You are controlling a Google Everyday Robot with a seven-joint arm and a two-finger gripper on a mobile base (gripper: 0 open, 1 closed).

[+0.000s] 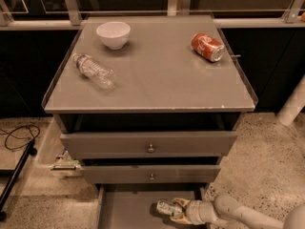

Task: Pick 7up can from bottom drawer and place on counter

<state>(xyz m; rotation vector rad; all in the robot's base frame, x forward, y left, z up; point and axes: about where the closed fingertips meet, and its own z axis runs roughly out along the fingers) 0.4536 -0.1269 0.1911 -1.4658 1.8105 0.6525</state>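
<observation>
The bottom drawer (128,209) is pulled open at the foot of the grey cabinet, its flat grey floor showing. The 7up can (166,207) is held on its side just above the drawer floor, silvery with green marks. My gripper (174,211) reaches in from the lower right, its pale fingers (179,203) around the can's right end. The counter (157,75) is the broad glossy grey top of the cabinet, well above the gripper.
On the counter lie a white bowl (113,34) at the back left, a clear plastic bottle (93,71) on its side at the left, and a red-orange soda can (208,46) on its side at the back right. Two upper drawers with knobs (151,148) overhang the bottom drawer. A black cable (16,137) lies on the floor at left.
</observation>
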